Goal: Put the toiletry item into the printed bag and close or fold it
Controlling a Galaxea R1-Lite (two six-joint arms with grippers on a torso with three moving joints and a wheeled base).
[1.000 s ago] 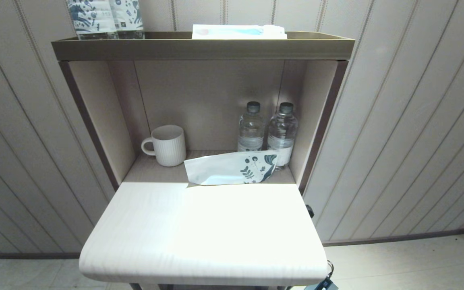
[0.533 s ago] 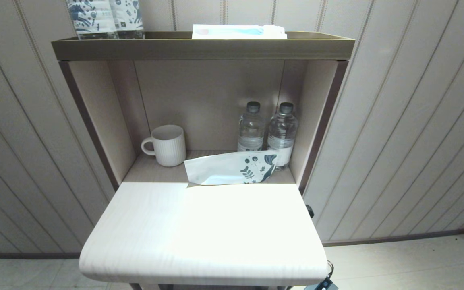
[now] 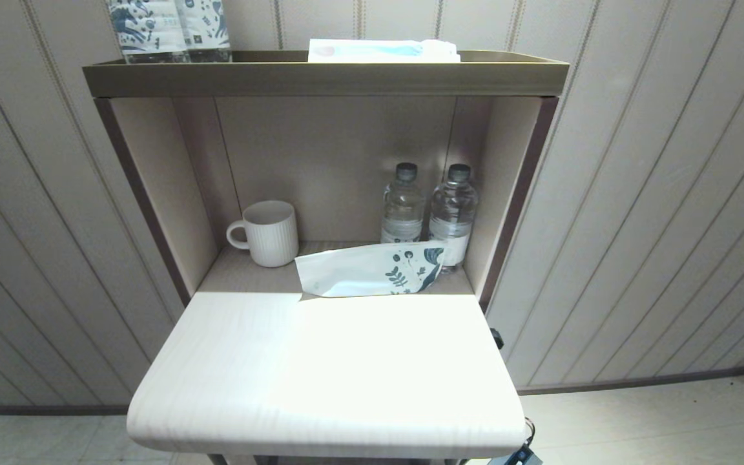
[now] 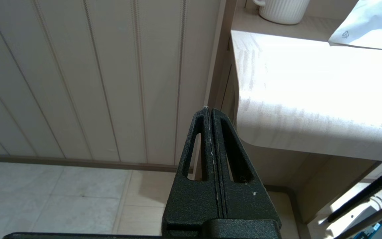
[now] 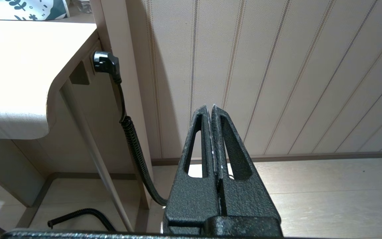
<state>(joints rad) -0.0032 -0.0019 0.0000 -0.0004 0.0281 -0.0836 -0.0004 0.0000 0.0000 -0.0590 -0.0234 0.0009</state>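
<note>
1. Head view: the printed bag (image 3: pixel 370 269) is seen lying in the shelf, before two bottles (image 3: pixel 428 212), beside a mug (image 3: pixel 267 232).
2. Left wrist view: the left gripper (image 4: pixel 209 111) is pressed together, empty, beside the tabletop (image 4: pixel 310 99).
3. Right wrist view: the right gripper (image 5: pixel 211 109) is likewise closed, empty, near a cable (image 5: pixel 131 132).

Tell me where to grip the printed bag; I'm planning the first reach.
Probably the plain white end of the printed bag, approached from the front over the table: it lies flat at the shelf's front edge, its printed end against the water bottles.
</note>
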